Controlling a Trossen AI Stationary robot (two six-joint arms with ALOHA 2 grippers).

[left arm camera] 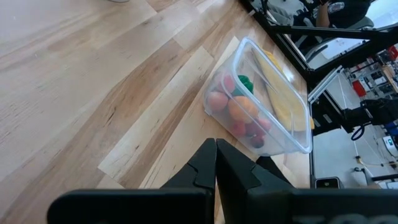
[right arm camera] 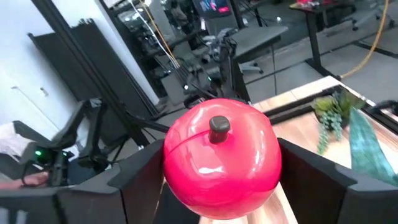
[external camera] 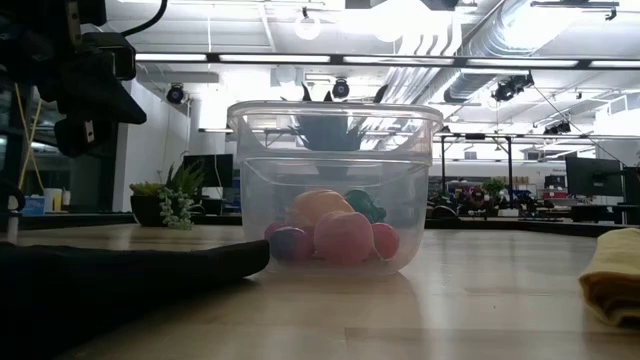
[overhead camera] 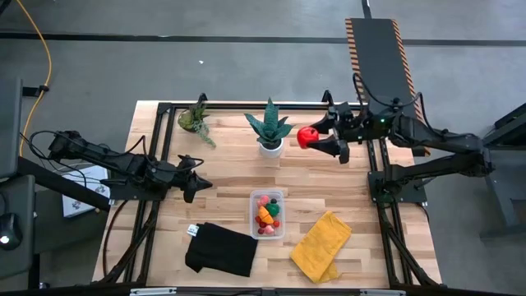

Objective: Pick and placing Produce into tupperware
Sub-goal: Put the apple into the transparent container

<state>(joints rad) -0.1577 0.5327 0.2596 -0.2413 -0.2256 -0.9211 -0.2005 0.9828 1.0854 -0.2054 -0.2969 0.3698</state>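
Observation:
A red toy apple with a brown stem is held above the table's far side, just right of the white-potted plant, by my right gripper. The clear tupperware stands near the table's middle front and holds several small produce pieces: pink, orange, red and green. My left gripper hovers shut and empty left of the tupperware, which lies ahead of it in its wrist view. My right gripper pinches the red apple between its two fingers, one on each of the apple's opposite sides. The fingers come about level from the table's right. The apple is lifted clear of the table, its stem turned toward the wrist.
A white-potted spiky plant and a smaller plant stand along the far edge. A black cloth lies left of the tupperware and a yellow cloth right of it. Black frame rails run along both table sides.

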